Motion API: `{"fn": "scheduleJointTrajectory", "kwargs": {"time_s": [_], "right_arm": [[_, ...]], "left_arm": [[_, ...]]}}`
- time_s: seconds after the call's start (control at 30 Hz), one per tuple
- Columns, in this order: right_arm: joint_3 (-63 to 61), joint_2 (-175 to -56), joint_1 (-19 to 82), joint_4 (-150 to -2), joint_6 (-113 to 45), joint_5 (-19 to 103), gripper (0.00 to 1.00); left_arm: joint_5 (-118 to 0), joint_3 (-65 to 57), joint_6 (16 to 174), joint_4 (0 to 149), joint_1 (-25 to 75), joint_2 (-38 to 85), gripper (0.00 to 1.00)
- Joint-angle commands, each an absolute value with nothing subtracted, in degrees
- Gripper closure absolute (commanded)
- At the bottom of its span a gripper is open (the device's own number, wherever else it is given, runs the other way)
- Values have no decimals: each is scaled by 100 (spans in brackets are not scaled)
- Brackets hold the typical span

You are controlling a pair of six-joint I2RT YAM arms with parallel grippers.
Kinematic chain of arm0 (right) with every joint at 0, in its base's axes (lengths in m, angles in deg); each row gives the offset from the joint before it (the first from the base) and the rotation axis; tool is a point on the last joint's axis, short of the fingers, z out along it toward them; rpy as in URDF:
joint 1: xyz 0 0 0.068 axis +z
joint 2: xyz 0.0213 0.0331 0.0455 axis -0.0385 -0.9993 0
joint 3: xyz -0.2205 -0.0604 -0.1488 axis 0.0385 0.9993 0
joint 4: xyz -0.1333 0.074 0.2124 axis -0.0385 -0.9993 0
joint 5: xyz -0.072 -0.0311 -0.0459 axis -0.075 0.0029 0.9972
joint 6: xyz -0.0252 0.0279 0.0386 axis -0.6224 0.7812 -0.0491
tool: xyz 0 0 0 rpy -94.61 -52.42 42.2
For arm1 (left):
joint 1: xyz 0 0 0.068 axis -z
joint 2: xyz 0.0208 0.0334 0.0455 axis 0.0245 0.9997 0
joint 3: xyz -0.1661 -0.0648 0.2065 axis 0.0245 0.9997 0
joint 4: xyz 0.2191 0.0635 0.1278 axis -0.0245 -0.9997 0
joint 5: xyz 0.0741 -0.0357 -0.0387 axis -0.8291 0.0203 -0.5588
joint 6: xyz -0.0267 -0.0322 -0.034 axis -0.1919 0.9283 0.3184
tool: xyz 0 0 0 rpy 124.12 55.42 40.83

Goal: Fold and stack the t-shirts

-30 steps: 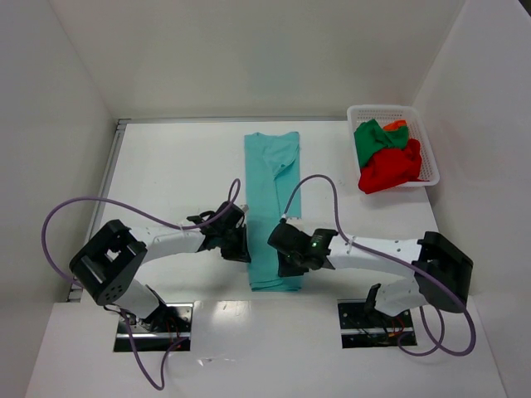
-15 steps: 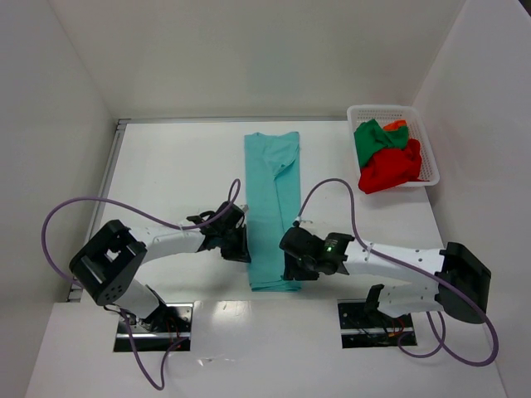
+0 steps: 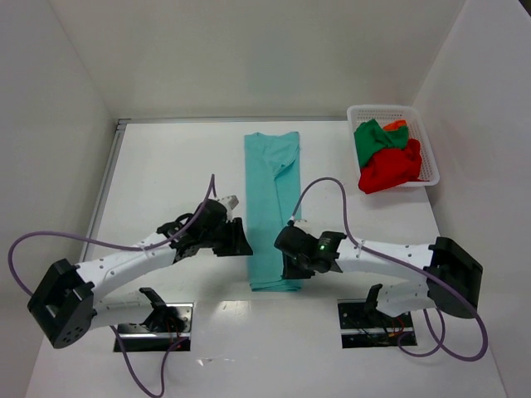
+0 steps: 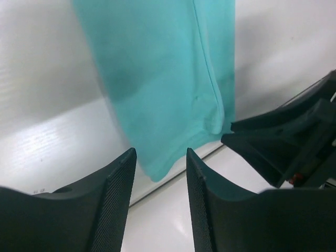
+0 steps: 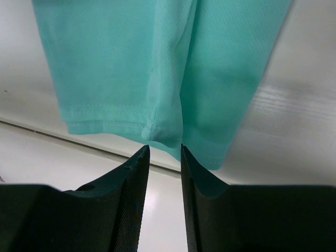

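The teal t-shirt (image 3: 272,207) lies flat in the middle of the surface (image 3: 166,182) as a long narrow strip, its sides already folded in and its near hem pointing at my bases. It has not shifted in the last second. What changed is me. My left claw (image 4: 160,157) had been closed tight against the strip's left edge, and it has now sprung about halfway open and drawn back a little. Its fingers hold nothing, and the shirt's near left corner sits just beyond their tips. My right claw (image 5: 165,152) has wavered and hangs at the near hem with only a narrow gap between its fingers. The cloth reaches right up to the tips, but I see none pinched (whether it brushes them I cannot tell). I take the lengthwise fold as finished, so the hem should be lifted next and carried toward the collar. The dark green (image 3: 372,141), red (image 3: 390,170) and orange (image 3: 397,126) shirts are still heaped in the white basket (image 3: 433,170) at far right, unfolded.
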State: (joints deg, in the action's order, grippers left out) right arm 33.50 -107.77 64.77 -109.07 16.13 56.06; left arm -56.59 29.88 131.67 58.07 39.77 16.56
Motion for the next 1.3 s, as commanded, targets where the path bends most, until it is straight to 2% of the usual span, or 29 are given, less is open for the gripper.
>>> {"fn": "scheduleJointTrajectory", "kwargs": {"time_s": [0.0,0.33,0.4,0.53,0.63,0.97,1.27], "right_arm": [[2982,-10903,6531,-10627,1401,5848,64],[2350,-11122,6531,-10750,1172,6199,64],[2497,-11070,6531,-10567,1172,6200,69],[2859,-11235,6531,-10276,1224,6121,90],[3034,-11429,6531,-10223,1286,5999,90],[3281,-11395,6531,-10329,1391,6068,89],[3334,-11193,6531,-10390,1444,6068,88]], "left_arm": [[-5565,3272,13457,5889,3999,1427,48],[-5222,3404,13458,6198,4157,1804,45],[-5152,3404,13458,6329,4210,1875,47],[-5081,3352,13458,6462,4263,2103,57],[-5081,3290,13458,6462,4394,2305,57],[-5257,3123,13458,6347,4623,2614,45],[-5573,3070,13458,6119,4676,2683,46]]}}
